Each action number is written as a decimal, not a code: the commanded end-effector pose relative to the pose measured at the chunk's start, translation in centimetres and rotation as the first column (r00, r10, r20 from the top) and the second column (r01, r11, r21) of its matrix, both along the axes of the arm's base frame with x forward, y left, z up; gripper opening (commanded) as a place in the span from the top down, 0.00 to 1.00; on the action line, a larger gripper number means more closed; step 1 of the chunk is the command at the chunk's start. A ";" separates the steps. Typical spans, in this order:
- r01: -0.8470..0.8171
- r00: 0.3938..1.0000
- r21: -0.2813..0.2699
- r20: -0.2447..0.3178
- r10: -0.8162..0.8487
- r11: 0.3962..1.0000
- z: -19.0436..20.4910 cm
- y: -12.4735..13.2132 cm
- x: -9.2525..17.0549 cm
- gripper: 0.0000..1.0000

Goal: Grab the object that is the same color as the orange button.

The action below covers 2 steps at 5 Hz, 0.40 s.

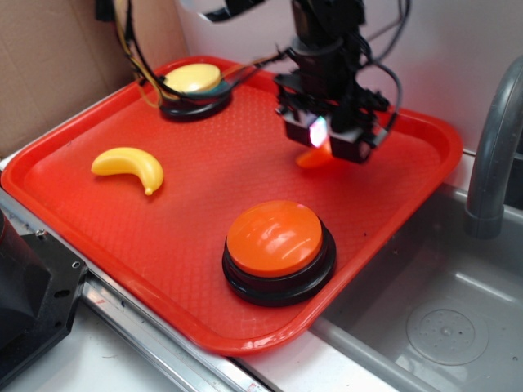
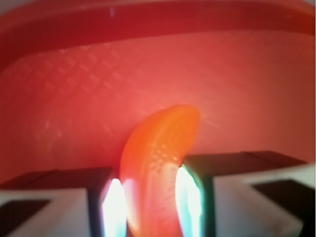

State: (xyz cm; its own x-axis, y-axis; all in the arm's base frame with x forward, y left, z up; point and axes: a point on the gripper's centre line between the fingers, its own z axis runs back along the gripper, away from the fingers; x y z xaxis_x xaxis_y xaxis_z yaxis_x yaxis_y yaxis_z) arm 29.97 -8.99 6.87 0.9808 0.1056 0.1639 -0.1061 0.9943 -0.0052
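Reaching down from the far edge, the arm hangs near-vertical over the far right part of the red tray (image 1: 73,196). Its gripper (image 1: 327,140) is clamped narrowly on the orange crescent (image 2: 158,163), one finger (image 2: 114,207) at each side. The orange button (image 1: 278,238) sits nearer, well apart.

tray (image 1: 98,212): red, with a fine diamond grid pressed into its floor
slice (image 2: 158,163): glossy orange, with faint dotted texture on its skin
big button (image 1: 274,238): orange dome with pale highlights, on a black base
small button (image 1: 193,79): yellow top, black base
banana (image 1: 131,168): yellow, with a darker tip
pincer (image 1: 329,140): black body; finger (image 2: 190,197) faces glow white and greenish in the wrist view
sink (image 1: 441,327): dull grey
faucet (image 1: 490,155): grey
cardboard (image 1: 57,65): brown
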 end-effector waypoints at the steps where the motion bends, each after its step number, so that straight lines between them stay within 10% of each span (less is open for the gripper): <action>1: -0.012 0.997 0.071 0.081 0.007 0.997 11.2 4.2 -5.1 1.00; 2: -0.028 0.999 0.051 0.032 0.027 0.998 14.2 5.4 -7.6 1.00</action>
